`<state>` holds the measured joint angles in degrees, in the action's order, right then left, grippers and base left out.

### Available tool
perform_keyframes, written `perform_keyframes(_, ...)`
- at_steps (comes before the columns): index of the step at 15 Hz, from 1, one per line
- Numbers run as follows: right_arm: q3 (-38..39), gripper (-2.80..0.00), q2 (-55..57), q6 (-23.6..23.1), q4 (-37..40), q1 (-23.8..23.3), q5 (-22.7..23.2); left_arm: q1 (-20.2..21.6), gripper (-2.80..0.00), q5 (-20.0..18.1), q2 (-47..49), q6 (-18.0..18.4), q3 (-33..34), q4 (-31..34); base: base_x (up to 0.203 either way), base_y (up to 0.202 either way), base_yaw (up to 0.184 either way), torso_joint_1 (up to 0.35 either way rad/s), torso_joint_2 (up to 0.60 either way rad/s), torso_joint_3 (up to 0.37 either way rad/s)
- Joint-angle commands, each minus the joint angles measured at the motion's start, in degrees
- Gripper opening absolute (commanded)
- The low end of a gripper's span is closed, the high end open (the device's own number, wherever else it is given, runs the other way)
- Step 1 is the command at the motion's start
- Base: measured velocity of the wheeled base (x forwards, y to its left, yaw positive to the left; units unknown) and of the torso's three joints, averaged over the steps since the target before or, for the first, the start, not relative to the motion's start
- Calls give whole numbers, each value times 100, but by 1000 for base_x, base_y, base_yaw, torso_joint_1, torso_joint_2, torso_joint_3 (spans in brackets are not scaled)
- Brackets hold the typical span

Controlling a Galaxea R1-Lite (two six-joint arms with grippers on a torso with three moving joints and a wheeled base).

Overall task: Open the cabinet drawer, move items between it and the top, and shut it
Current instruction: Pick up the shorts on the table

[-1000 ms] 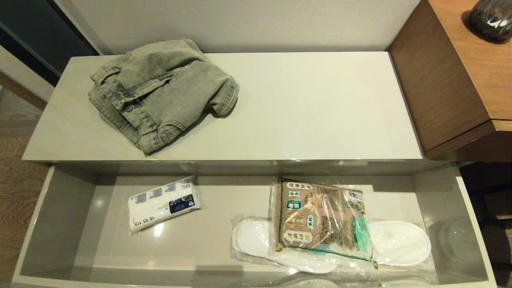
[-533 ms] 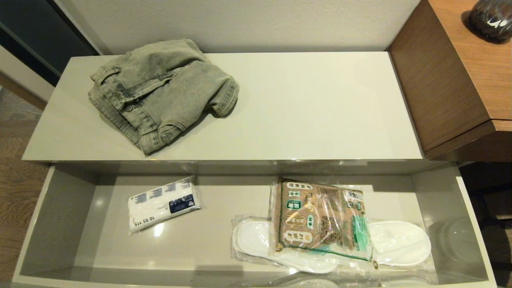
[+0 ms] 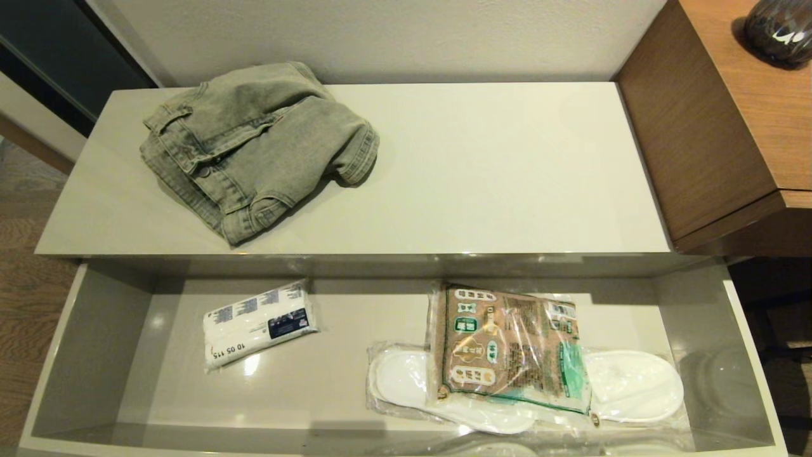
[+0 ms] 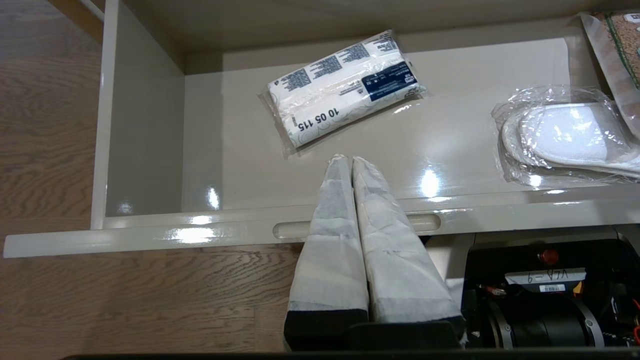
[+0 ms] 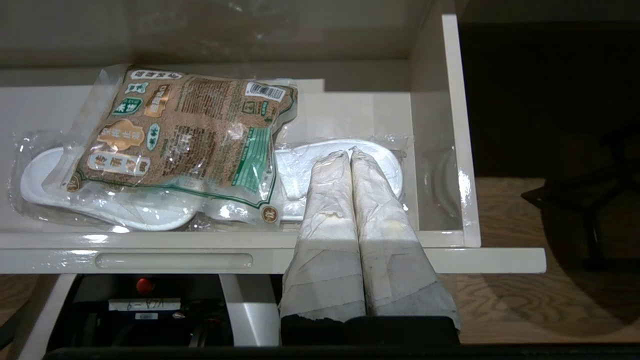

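The cabinet drawer stands pulled open below the cream top. A folded grey-green denim garment lies on the top's left half. No plain white cloth shows. Neither gripper appears in the head view. My left gripper is shut and empty, hovering over the drawer's front rim, short of a white pack in printed wrap. My right gripper is shut and empty too, above the front rim, its tips over the wrapped slippers.
In the drawer lie the white pack, a brown-and-green packet and the wrapped white slippers under it. Taller brown wood furniture with a dark vase stands at the right. Handle recesses mark the front.
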<state>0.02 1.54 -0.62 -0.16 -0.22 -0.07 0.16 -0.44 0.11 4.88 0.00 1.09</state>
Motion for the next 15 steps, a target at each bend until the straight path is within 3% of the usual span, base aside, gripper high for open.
perform_keyframes(1, 6, -280, -4, -43, 24, 4, 16, 2, -280, 0, -2, 5, 0, 5, 0, 0, 0, 0, 0, 0)
perform_keyframes(15, 6, -280, -4, 45, 24, -4, -28, 2, -280, 0, -2, 13, 0, 5, 0, 0, 0, 0, 0, 0)
